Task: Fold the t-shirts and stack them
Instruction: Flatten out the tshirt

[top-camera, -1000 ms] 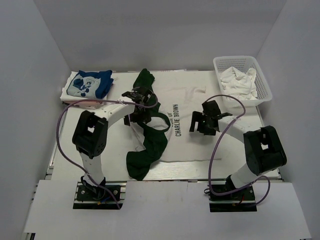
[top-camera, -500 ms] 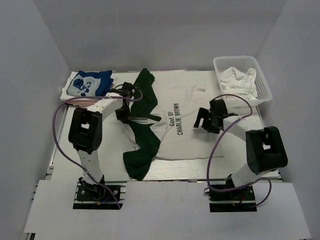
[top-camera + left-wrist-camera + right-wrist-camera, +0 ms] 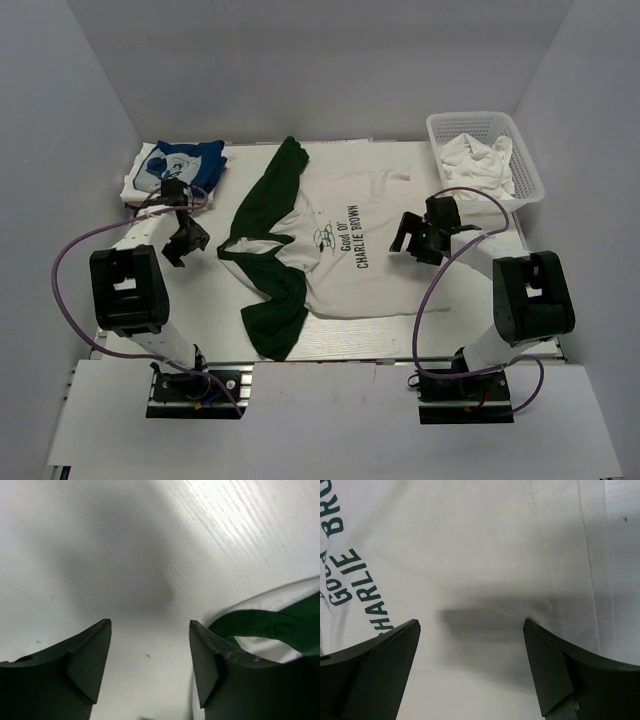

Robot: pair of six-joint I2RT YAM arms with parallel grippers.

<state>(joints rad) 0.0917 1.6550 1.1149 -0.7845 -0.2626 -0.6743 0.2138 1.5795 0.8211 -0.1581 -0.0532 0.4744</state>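
Hovering low: left gripper (image 3: 150,624) apart over table (image 3: 212,300); right gripper (image 3: 471,624) apart over Charlie Brown t-shirt (image 3: 372,282).

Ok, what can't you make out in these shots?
Top view: anything beneath the folded blue-and-white cartoon shirt is hidden by it.
Top view: the crumpled white cloth in the white plastic basket; garment count unclear.
Left wrist view: the white-and-green Charlie Brown shirt is mostly cut off by the right edge.
Right wrist view: its dark lettering runs off the left edge.
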